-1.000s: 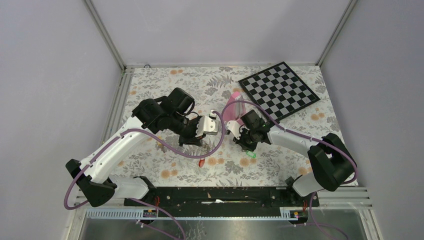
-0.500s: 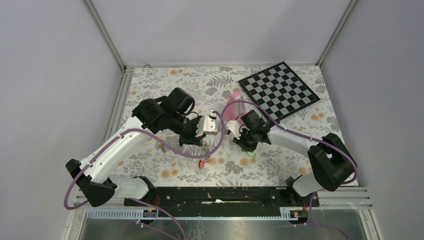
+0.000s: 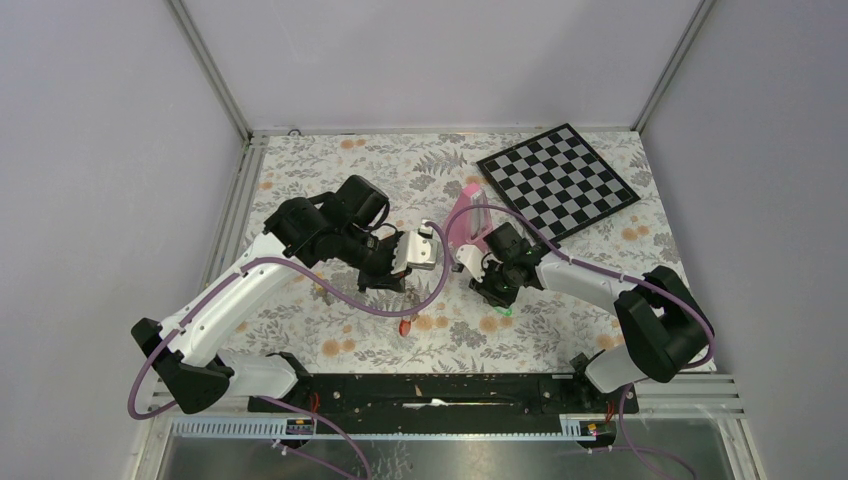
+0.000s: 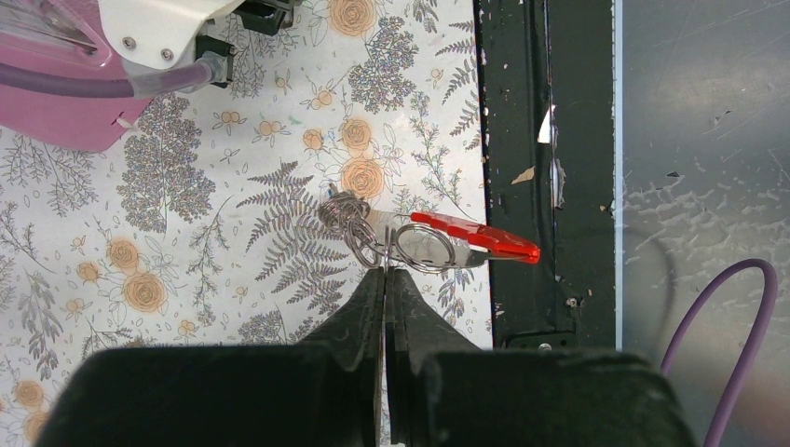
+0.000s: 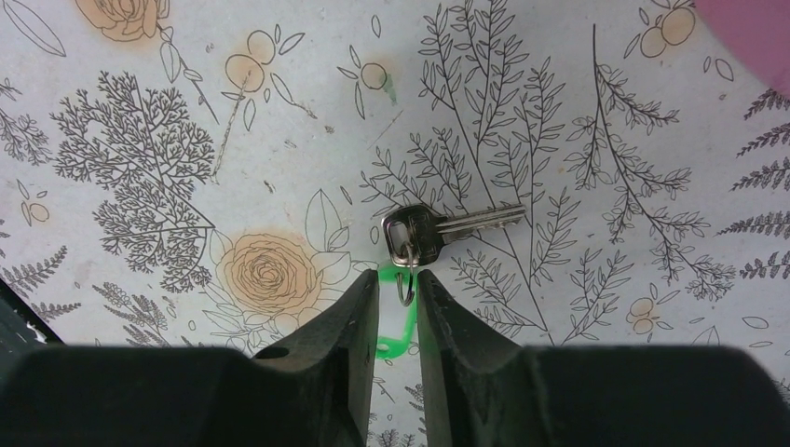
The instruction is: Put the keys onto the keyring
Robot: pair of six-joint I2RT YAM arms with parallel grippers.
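In the left wrist view my left gripper is shut on a thin wire keyring that it grips edge-on. From it hang a tangle of smaller rings and a key with a red tag. From above, the left gripper sits mid-table with the red tag just below it. My right gripper stands slightly open, low over a silver key lying on the floral cloth. Its fingers straddle that key's small ring and green tag without touching them. The top view shows the right gripper right of centre.
A pink pyramid stands just behind the two grippers, its base at the top left of the left wrist view. A chessboard lies at the back right. The black base rail runs along the near edge of the table.
The right gripper's jaws have opened a little and it has barely moved over the green-tagged key. The left arm has not moved.
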